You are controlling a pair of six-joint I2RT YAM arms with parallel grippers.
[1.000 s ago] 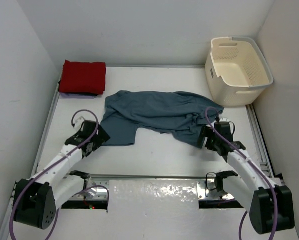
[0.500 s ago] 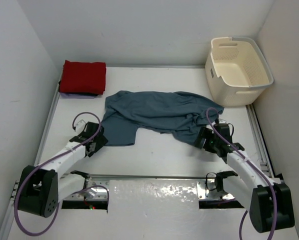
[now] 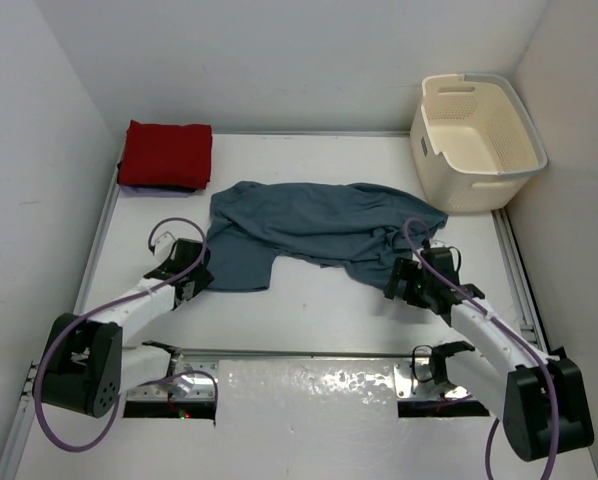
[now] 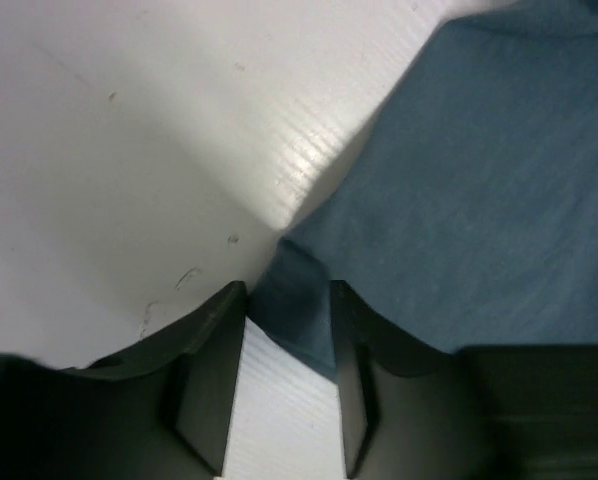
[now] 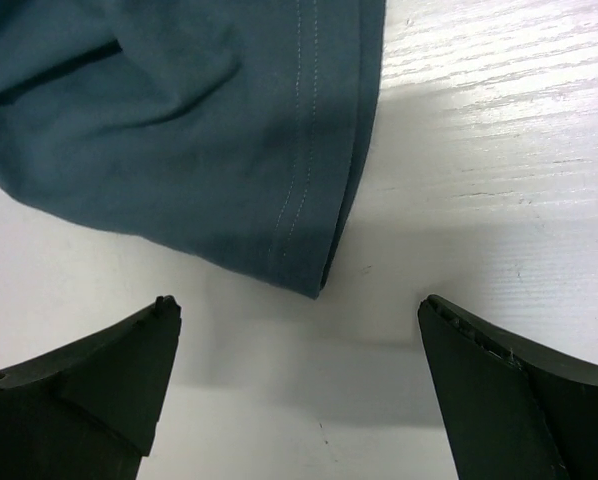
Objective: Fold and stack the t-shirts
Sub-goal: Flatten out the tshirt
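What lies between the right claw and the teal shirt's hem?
Only bare table, as the right wrist view shows. The right claw stands open, and the hem corner of the teal shirt lies just ahead, touching neither finger.

The teal t-shirt (image 3: 309,225) lies unfolded and rumpled across the middle of the tabletop (image 3: 309,300), bunched at its right end. In the far left corner the red t-shirt (image 3: 166,150) sits folded on a stack, with edges of a black t-shirt (image 3: 171,186) and a lavender t-shirt (image 3: 129,189) showing beneath.
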